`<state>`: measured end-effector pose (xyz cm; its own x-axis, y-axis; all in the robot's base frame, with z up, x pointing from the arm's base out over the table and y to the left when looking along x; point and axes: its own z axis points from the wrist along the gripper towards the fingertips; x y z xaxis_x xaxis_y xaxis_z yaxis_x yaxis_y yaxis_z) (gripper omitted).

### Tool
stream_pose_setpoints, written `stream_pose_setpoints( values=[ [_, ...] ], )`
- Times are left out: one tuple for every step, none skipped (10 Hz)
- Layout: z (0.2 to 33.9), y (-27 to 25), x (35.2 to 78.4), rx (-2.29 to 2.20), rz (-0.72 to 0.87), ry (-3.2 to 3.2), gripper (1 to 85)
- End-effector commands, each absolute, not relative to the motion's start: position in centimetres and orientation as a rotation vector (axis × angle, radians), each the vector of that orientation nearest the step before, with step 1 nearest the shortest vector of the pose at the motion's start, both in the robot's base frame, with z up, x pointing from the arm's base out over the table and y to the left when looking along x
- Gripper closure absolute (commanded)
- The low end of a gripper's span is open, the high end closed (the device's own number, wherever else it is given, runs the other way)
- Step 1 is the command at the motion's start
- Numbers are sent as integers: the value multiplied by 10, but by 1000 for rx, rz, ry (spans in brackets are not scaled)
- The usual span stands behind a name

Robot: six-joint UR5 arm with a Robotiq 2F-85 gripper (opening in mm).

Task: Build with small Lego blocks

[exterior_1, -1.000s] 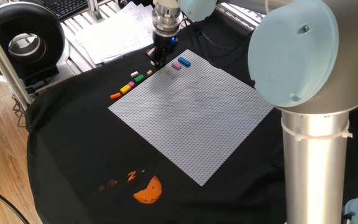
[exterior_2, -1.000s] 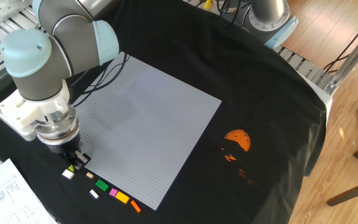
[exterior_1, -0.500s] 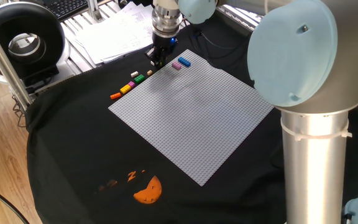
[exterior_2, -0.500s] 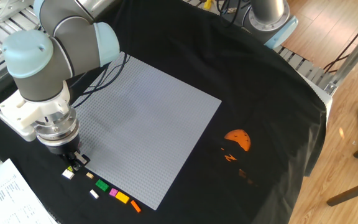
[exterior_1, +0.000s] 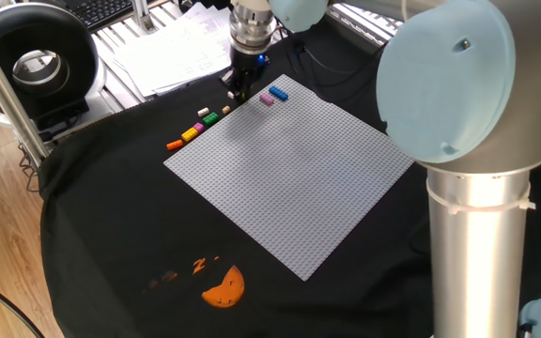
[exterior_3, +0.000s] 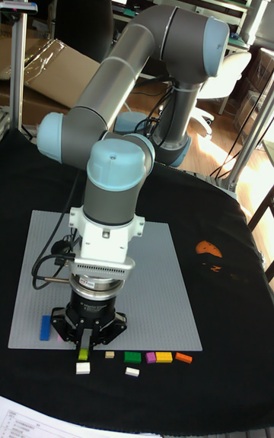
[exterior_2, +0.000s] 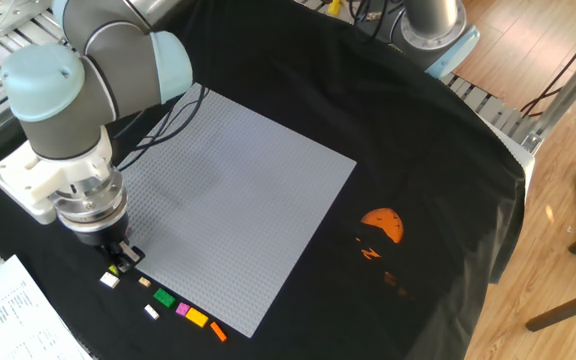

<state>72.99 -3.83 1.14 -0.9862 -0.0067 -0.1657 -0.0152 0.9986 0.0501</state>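
With the claw (exterior_3: 83,348) clamped on a yellow-green brick (exterior_3: 82,350) just off the baseplate's (exterior_1: 289,169) near edge, above the white brick (exterior_3: 82,368), I'd lift straight, then press it squarely onto studs near the blue brick (exterior_3: 46,327).

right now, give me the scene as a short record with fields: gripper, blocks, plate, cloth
gripper: gripper low at the plate's edge, closed on a yellow-green block
loose blocks: white block, tan block, green block, second white block, pink block, yellow block, orange block, in a row on the cloth beside the plate
on plate: blue block, purple block
plate: grey baseplate, flat
cloth: black cloth with orange print
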Motion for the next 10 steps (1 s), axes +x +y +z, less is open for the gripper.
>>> stream_pose_setpoints(
  values=[
    [17,-39,723,6,86,2978,750],
    [15,-41,719,-10,87,2978,753],
    [14,-44,712,-49,94,2966,747],
    [14,-47,706,-69,95,2962,733],
    [14,-53,702,-84,82,2962,730],
    [15,-53,698,-101,101,2963,730],
    [14,-54,694,-118,111,2962,720],
    [12,-56,693,-125,101,2960,713],
    [11,-59,692,-134,83,2964,713],
    [9,-60,693,-141,75,2961,713]
  ],
)
